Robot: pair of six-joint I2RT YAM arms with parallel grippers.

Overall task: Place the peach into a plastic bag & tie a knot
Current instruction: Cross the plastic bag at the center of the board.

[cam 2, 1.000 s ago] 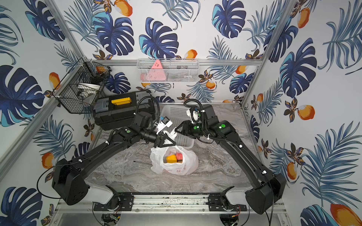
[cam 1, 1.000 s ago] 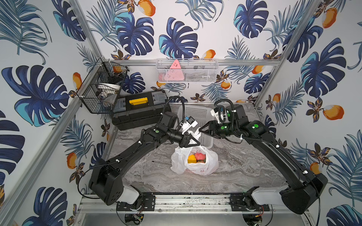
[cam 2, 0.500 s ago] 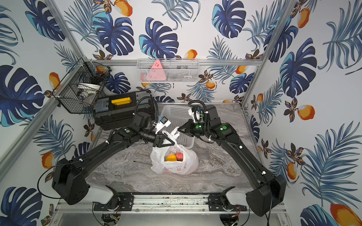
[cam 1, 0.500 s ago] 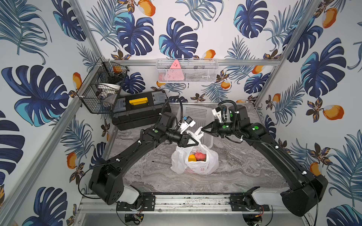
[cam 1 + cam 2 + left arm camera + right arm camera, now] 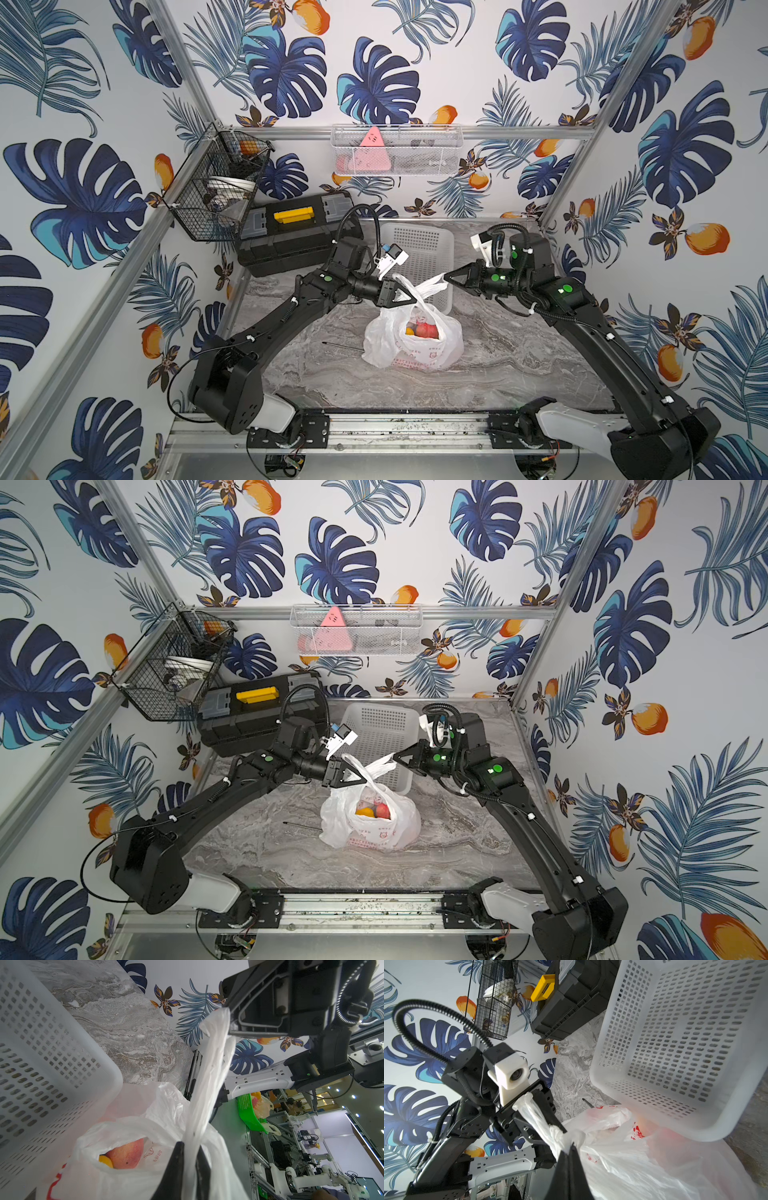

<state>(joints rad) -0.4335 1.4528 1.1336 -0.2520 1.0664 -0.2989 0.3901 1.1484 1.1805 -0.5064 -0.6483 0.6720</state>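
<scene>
**Q:** What is counted here?

**A:** Two arms, two pincers, one plastic bag (image 5: pixel 384 345), one peach (image 5: pixel 427 331), one yellow fruit (image 5: pixel 411 331) touching it inside the bag, one white perforated basket (image 5: pixel 415 245), one black toolbox (image 5: pixel 291 245), one black wire basket (image 5: pixel 208 199) and one white mesh basket (image 5: pixel 397 151) are shown in both top views. The bag is set on the marbled bench (image 5: pixel 519 353) at frame centre, just below the perforated basket.

**Q:** How are the arms posed?

**A:** The left arm (image 5: pixel 282 320) and right arm (image 5: pixel 590 332) are based at the lower corners of the frame and bent inward. The pincers are pointed at each other above the bag, near but apart.

**Q:** How are the pincers set?

**A:** The left pincer (image 5: pixel 415 300) is closed to a narrow gap on a white handle strip (image 5: pixel 209 1068) of the bag, which is seen pinched between its fingers (image 5: pixel 175 1169) in the left wrist view. The right pincer (image 5: pixel 446 277) is fully closed on the strip's far end. The strip is drawn taut between both. Whether one handle or two is gripped cannot be told.
</scene>
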